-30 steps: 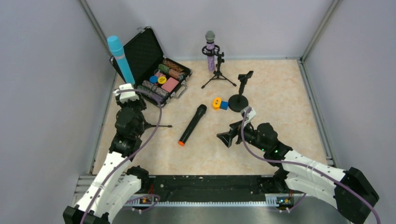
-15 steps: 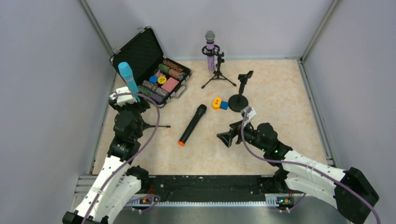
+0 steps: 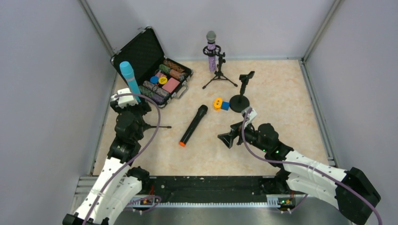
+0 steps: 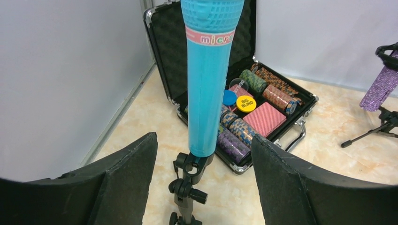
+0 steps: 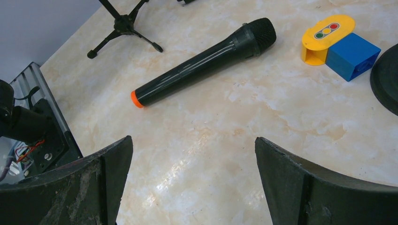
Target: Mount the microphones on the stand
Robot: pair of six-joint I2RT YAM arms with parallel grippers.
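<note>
The light-blue microphone point(image 4: 209, 84) stands upright in the clip of a small black tripod stand point(image 4: 190, 187) at the left. My left gripper point(image 4: 204, 138) is open, one finger on each side of the microphone and apart from it. At the back, the glittery purple microphone point(image 3: 211, 51) sits in a second tripod stand point(image 3: 219, 77). The black microphone with an orange end point(image 5: 202, 61) lies flat mid-table. My right gripper point(image 5: 193, 140) is open and empty, just right of it. A round-based stand point(image 3: 241, 96) carries nothing.
An open black case point(image 3: 141, 51) full of poker chips and cards lies at the back left, just behind the light-blue microphone. A yellow-and-blue toy block point(image 3: 219, 103) sits beside the round-based stand. Grey walls enclose the table on three sides.
The light-blue microphone came down from a raised position into the left stand's clip, and my left gripper opened off it. The right arm has not moved.
</note>
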